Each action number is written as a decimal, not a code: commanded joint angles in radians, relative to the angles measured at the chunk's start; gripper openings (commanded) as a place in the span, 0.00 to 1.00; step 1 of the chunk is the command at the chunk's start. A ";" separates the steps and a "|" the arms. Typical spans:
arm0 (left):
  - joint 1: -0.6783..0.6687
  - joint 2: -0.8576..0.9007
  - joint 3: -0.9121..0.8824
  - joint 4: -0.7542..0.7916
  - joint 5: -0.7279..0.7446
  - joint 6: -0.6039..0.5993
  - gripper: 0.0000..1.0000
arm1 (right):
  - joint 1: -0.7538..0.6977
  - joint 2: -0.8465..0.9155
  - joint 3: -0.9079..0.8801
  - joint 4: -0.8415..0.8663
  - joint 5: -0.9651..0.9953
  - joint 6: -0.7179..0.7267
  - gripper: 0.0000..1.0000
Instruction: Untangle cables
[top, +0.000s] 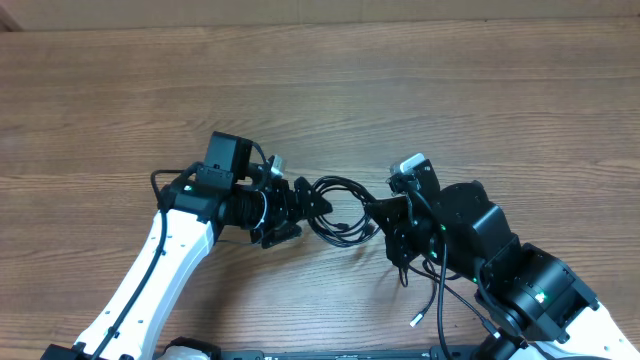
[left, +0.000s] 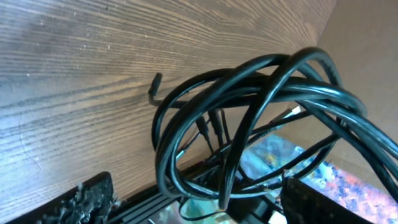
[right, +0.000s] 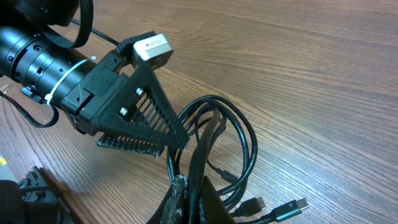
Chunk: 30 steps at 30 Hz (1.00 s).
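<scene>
Slack from one cable trails nearest the robot, on the right, and ends in a silvery plug lying free on the table. Just beyond it, the right gripper is closed tight on the cables, with several black strands pinched together where they leave the bundle. Two plug ends lie loose beside it.

The bundle hangs mid-table between the two grippers. It is held well above the wood. On its left side, the left gripper has its jaws apart, with one finger at each side of the loops. Strands pass through the gap, but nothing looks pinched there. A small black plug shows inside the coil on the near side.

Judging by how things lie, the task is at an early stage. One end is anchored and at least one tail hangs out of the knot. Both cables are still wound into a single coil, though, and their loops cross each other several times. What is left is the main work: taking hold of one loop, drawing that cable out through the others, and laying the two apart. No cable lies on its own anywhere toward the far edge.
</scene>
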 joint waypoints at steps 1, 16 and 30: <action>-0.032 0.003 0.008 0.000 -0.043 -0.023 0.83 | -0.002 -0.005 0.023 0.023 0.009 0.002 0.04; -0.217 0.003 0.008 -0.070 -0.565 -0.176 0.04 | -0.002 -0.029 0.023 0.042 0.008 0.040 0.04; -0.140 -0.004 0.008 0.201 -0.576 -0.102 0.04 | -0.002 -0.079 0.020 -0.251 -0.093 0.076 0.04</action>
